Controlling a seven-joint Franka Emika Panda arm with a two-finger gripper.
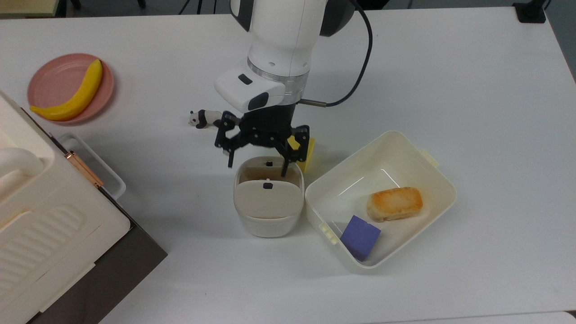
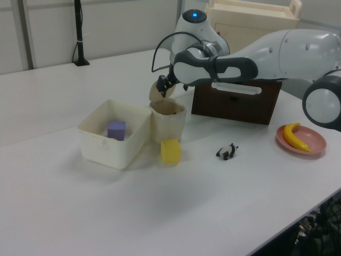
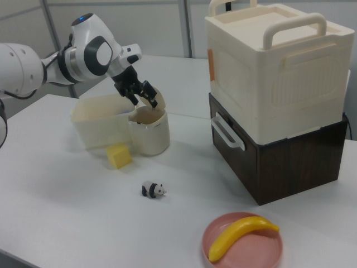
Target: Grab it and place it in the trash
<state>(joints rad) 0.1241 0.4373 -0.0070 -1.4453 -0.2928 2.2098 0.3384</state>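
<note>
Fingers of the end effector (image 1: 258,167) (image 2: 164,88) (image 3: 138,96) stood spread apart with nothing between them, poised just above the open mouth of the trash (image 1: 268,196) (image 2: 167,121) (image 3: 148,130). In the top view one fingertip hung past the bin's left rim and the other pointed down over the tan opening near the right rim. The bin's flap lid was tipped up, its small black tab visible in the top view. The paper wad could not be made out in any view; whether it lay inside the bin could not be told.

A yellow cube (image 1: 306,153) (image 2: 170,151) (image 3: 119,155) sat just beside the bin, partly covered by the end effector in the top view. On the top view's right of the bin, touching or nearly touching it, stood a larger cream tub (image 1: 432,175) (image 2: 101,143) (image 3: 95,120) holding a purple block (image 1: 360,236) (image 2: 116,129) and a browned bread piece (image 1: 394,204).

A toy panda (image 1: 203,119) (image 2: 227,151) (image 3: 152,190) lay on the white worktop (image 1: 450,81) (image 2: 106,213) (image 3: 56,212) near the end effector. Well apart from the bin, a pink plate (image 1: 49,81) (image 2: 314,140) (image 3: 245,251) carried a banana (image 1: 72,94) (image 2: 294,136) (image 3: 240,234). A cream case with a handle (image 1: 40,216) (image 3: 268,67) sat atop a dark brown box (image 1: 112,274) (image 2: 237,101) (image 3: 279,162).
</note>
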